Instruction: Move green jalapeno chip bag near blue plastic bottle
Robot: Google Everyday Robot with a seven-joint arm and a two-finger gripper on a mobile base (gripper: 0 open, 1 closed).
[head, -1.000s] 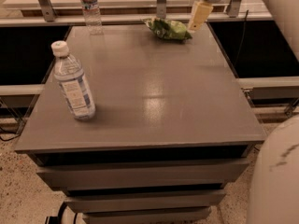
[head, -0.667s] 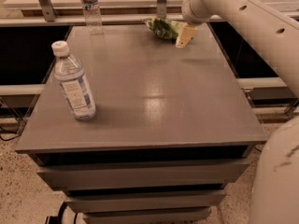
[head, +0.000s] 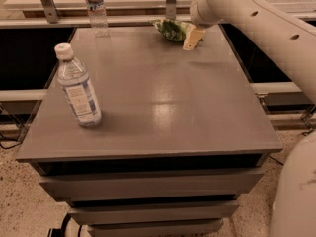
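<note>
Took table (head: 158,102) as ref landmark: grey flat top, drawer fronts (head: 148,186) below.

Placement, w/ reasons:
- Found blue plastic bottle (head: 78,88) upright on table's near-left quarter, cap up, inboard of table's edges. Judged as fixed target for the move, so no handling reqd.
- Found 2nd clear bottle (head: 95,9), dark label band, upright at table's far-left corner. Judged as distractor, not part of job.
- Found green jalapeno chip bag (head: 170,29) lying flat at table's far edge, right of centre, well apart from target bottle and approx. diagonal across table top from it. Judged bag not yet lifted or moved; whole transfer left to do.

Arm pose:
- Saw arm (head: 256,28) entering high from beyond table's right side, sloping down and leftward toward table's far edge. Noted white links w/ small dark holes.
- Saw end of arm turned downward over table's far-right area.
- Located gripper (head: 192,37) low over table top at far edge, just beside bag's right end. Could not confirm contact w/ bag.
- Noted gripper state: open.
- Judged pose as approach for a pick at bag's right end.
- Expected crinkly bag to deform and possibly slip under a light grip; judged a firm hold necessary before any carry toward table's near-left quarter.
</note>
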